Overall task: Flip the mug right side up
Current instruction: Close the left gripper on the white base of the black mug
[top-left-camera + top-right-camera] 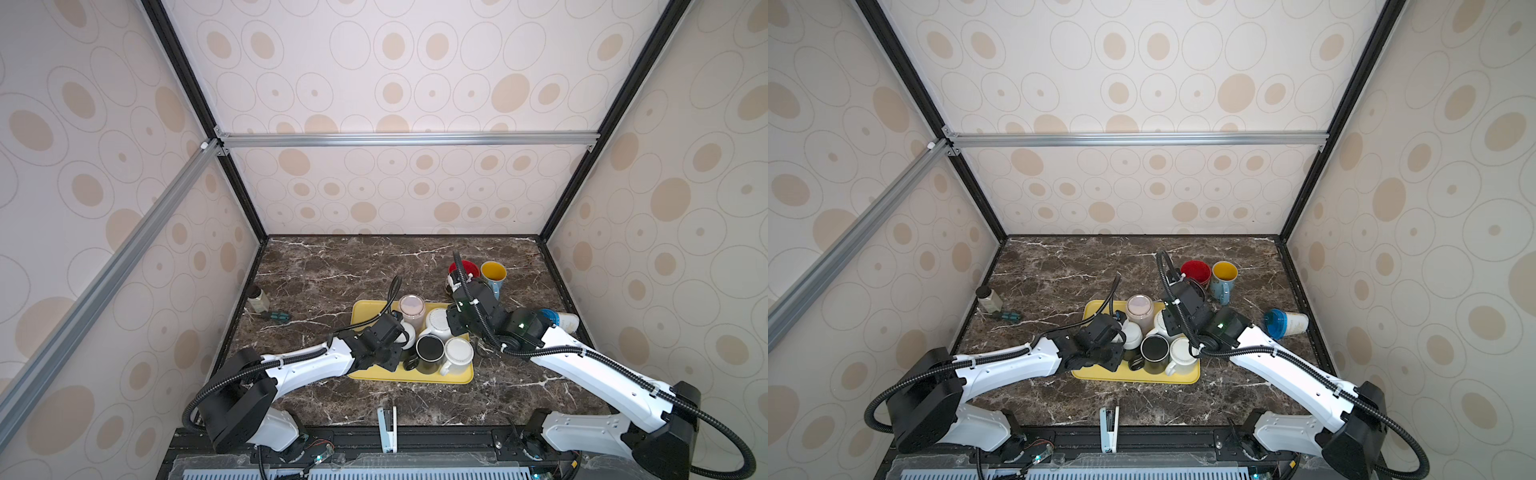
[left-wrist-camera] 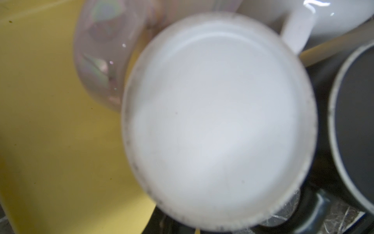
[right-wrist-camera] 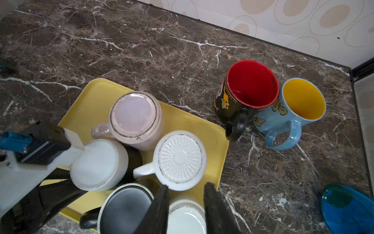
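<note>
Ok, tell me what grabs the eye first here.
The yellow tray mid-table, crowded with five mugs standing upside down, the pink mug at its far edge. Behind it to the right, a red-lined mug and a blue mug stand upright side by side on the marble table. A blue-lidded cup lies on its side farther right.
</note>
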`<action>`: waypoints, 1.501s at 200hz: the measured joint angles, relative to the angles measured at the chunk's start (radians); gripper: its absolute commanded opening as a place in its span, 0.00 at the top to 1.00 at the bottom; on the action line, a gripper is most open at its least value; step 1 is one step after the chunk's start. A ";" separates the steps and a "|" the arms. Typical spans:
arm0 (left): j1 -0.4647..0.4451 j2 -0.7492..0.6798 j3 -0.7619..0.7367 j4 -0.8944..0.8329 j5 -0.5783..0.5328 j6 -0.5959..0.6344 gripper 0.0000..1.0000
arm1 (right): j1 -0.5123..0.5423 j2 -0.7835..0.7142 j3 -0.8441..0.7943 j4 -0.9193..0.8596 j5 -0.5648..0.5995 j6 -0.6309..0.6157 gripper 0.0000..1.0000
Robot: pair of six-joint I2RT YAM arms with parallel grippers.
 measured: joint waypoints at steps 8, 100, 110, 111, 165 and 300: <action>0.000 0.000 0.000 0.002 -0.003 -0.002 0.81 | 0.000 0.000 -0.005 0.001 0.000 0.000 0.68; -0.001 -0.018 -0.017 0.000 -0.028 -0.004 1.00 | 0.000 -0.002 -0.011 0.012 -0.002 0.020 0.70; -0.001 -0.025 -0.022 -0.001 -0.034 -0.004 1.00 | 0.000 -0.002 -0.011 0.013 -0.003 0.021 0.70; -0.001 -0.025 -0.023 -0.002 -0.035 -0.004 1.00 | 0.000 -0.002 -0.011 0.013 -0.003 0.021 0.70; -0.003 -0.097 -0.053 -0.044 -0.047 -0.004 1.00 | 0.000 -0.001 -0.011 0.029 -0.031 0.038 0.70; -0.005 -0.317 0.004 -0.258 -0.007 -0.004 1.00 | 0.000 0.021 -0.011 0.084 -0.113 0.061 0.71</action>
